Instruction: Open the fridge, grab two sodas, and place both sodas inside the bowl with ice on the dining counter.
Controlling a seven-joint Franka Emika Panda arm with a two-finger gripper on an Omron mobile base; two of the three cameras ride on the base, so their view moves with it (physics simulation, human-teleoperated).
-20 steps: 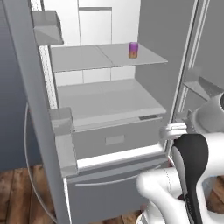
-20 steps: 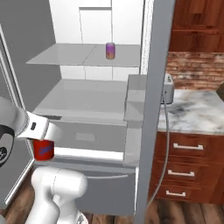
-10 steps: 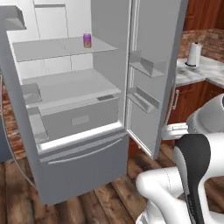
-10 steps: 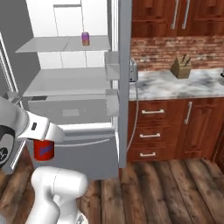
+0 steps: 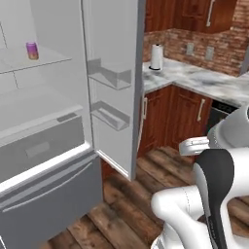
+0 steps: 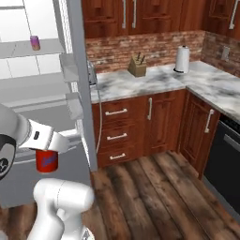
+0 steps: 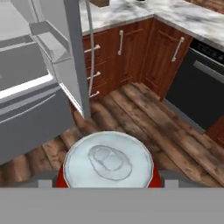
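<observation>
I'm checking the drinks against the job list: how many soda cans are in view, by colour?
Red can, held in the tool: 1
Purple can, on the fridge shelf: 1
Total: 2

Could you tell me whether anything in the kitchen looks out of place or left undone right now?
The fridge stands open, with the purple soda on its shelf. The gripper holds the red soda upright. Nothing looks spilled or damaged.
</observation>
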